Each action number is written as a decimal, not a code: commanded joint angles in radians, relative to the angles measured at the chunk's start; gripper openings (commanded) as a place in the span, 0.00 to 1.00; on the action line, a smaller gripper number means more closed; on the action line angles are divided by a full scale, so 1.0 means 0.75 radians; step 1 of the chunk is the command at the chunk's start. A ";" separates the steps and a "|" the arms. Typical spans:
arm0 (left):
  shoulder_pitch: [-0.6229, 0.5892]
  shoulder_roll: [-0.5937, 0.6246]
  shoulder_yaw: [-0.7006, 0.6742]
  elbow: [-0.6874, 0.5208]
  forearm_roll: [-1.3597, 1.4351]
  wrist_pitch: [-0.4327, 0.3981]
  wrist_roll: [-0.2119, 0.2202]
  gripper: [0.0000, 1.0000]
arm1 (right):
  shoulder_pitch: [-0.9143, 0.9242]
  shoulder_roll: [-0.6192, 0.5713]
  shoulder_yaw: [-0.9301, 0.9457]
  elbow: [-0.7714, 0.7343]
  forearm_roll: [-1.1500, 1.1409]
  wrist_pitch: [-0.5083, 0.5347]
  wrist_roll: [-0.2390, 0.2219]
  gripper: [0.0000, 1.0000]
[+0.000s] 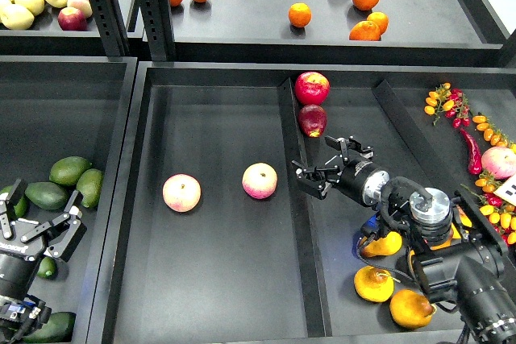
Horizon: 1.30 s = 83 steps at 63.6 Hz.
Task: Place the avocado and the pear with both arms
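Several avocados lie in the left bin. A dark green avocado [44, 196] rests beside two paler ones [71, 171]. My left gripper [40, 220] is open and empty, just below and in front of the dark avocado. Yellow-orange pears lie at the front of the right compartment; one pear [373, 283] shows its stem, another [412, 309] lies beside it. My right gripper [325, 164] is open and empty. It is above the right compartment close to the divider, well behind the pears. My right arm hides part of the pear pile.
Two peaches [181, 192] [260, 180] lie in the middle tray. Two red apples [311, 88] sit at the divider's [300, 223] far end. Oranges [299, 14] are on the back shelf. Chillies and small tomatoes [472, 138] are at the right. Small dark avocados [50, 327] lie near my left arm.
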<state>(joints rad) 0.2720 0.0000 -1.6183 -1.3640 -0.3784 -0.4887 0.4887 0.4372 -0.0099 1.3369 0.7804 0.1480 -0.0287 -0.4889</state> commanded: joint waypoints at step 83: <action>-0.512 0.000 -0.051 0.330 0.014 0.054 0.000 0.99 | -0.354 0.013 0.212 0.201 0.322 0.541 0.228 1.00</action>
<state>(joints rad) -0.1742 0.0000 -1.6647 -1.0265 -0.3681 -0.4571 0.4886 0.2827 0.0000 1.4936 0.7932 0.3055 0.3785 -0.3294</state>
